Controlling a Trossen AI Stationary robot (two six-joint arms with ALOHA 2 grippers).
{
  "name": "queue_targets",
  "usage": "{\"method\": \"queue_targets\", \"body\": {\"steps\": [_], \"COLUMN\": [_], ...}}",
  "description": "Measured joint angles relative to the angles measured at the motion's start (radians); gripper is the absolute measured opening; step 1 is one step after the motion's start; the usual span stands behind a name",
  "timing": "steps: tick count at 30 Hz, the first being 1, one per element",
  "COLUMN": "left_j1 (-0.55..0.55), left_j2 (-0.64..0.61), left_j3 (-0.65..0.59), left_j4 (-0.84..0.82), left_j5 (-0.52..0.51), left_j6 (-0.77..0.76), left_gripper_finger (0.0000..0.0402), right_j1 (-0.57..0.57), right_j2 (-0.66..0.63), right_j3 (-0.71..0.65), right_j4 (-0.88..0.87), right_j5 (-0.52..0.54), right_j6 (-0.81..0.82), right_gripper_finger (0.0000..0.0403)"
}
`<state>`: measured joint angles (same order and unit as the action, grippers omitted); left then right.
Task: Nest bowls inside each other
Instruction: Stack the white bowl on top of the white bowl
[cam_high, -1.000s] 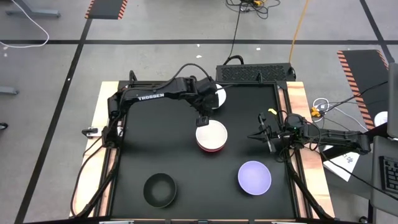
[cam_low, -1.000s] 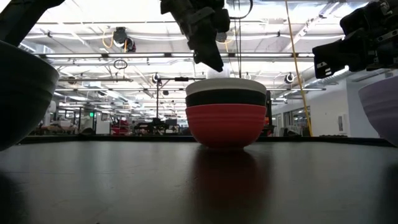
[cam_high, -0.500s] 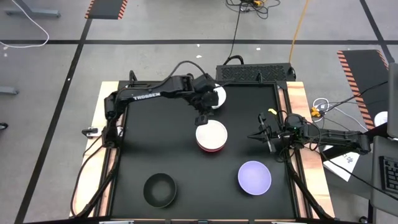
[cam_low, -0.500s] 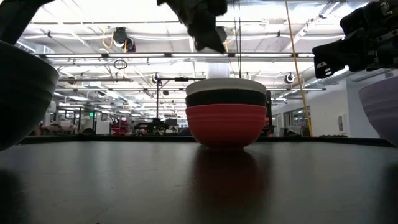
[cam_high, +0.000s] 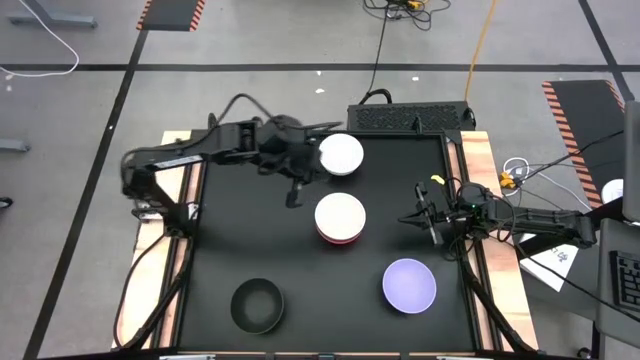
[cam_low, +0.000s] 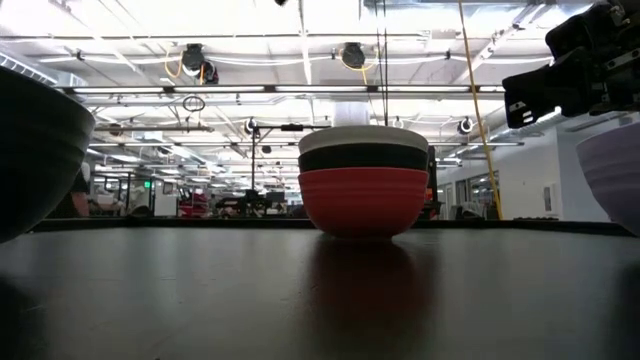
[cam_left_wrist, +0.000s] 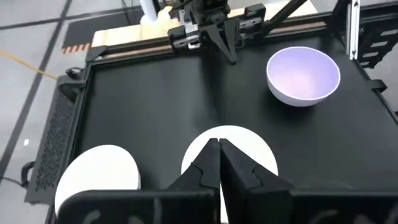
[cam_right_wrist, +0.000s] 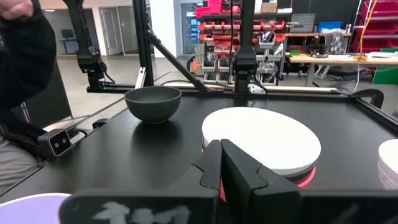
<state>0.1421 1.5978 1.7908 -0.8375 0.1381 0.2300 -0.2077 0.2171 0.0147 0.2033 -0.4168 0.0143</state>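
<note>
Your left hand (cam_high: 292, 199) has pulled back from above the red-black-white stack (cam_high: 340, 219) and closed empty; the white bowl (cam_high: 340, 154) beyond the stack is uncovered, un-nested.

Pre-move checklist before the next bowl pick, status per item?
1. Left gripper shut and empty, clear of stack: ok.
2. Stack sits level, white over black over red: ok.
3. Loose bowls upright and apart: white bowl, lavender bowl, black bowl: ok.
4. Right gripper shut, parked at the table's right edge, out of the way: ok.
5. Sixth bowl located: ok.
</note>
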Motion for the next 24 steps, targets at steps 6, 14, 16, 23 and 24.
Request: {"method": "queue_targets", "body": {"steps": [6, 14, 16, 23, 24], "left_j1": [0.022, 0.039, 0.039, 0.037, 0.036], "left_j2": [-0.208, -0.538, -0.626, -0.902, -0.936], "left_j3": [-0.274, -0.635, -0.721, -0.983, -1.016], "left_j4": [0.201, 0.384, 0.418, 0.503, 0.511], "left_j5": [-0.011, -0.078, -0.111, -0.198, -0.200], "left_j6": [-0.068, -0.140, -0.172, -0.323, -0.343], "left_gripper_finger": [0.0001, 0.0000, 0.0000, 0.0000, 0.0000], "right_j1": [0.000, 0.000, 0.000, 0.000, 0.000], "right_j2": [0.001, 0.001, 0.001, 0.001, 0.001], "right_j3": [0.000, 0.000, 0.000, 0.000, 0.000], "right_j4": [0.009, 0.008, 0.008, 0.003, 0.003], "right_j5": [0.000, 0.000, 0.000, 0.000, 0.000], "right_j6": [0.000, 0.008, 0.008, 0.008, 0.007], "right_gripper_finger": [0.0000, 0.0000, 0.0000, 0.0000, 0.0000]}}
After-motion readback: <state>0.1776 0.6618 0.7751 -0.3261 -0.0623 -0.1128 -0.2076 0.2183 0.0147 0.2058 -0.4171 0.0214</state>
